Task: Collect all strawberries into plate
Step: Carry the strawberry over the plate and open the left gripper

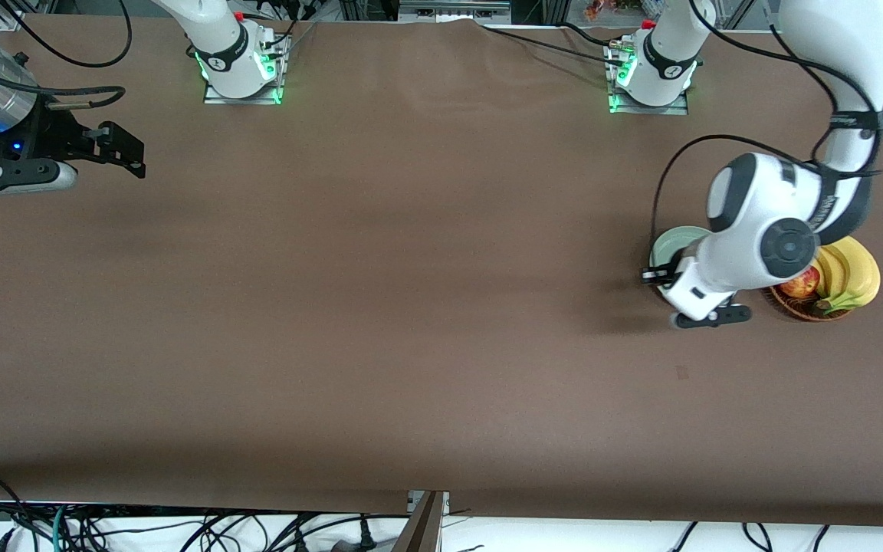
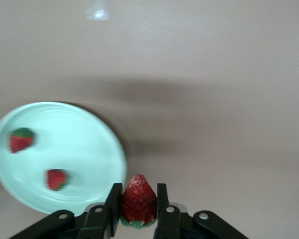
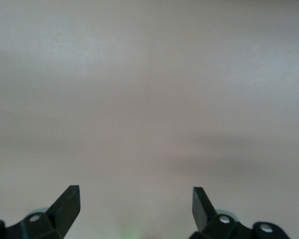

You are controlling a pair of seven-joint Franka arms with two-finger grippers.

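Observation:
My left gripper point(image 2: 138, 205) is shut on a red strawberry point(image 2: 138, 200), tip outward, green top between the fingers. It hangs over the table just beside the rim of the pale mint-green plate point(image 2: 89, 149). Two more strawberries point(image 2: 21, 140) point(image 2: 56, 179) lie in the plate. In the front view the left hand point(image 1: 698, 291) covers much of the plate point(image 1: 675, 241), and the strawberries are hidden there. My right gripper point(image 1: 131, 153) is open and empty and waits at the right arm's end of the table; its wrist view point(image 3: 136, 204) shows only bare table.
A brown wicker basket point(image 1: 782, 305) with bananas point(image 1: 851, 276) and a red apple point(image 1: 800, 284) stands right beside the plate, toward the left arm's end of the table. The brown table point(image 1: 411, 291) stretches between the two arms.

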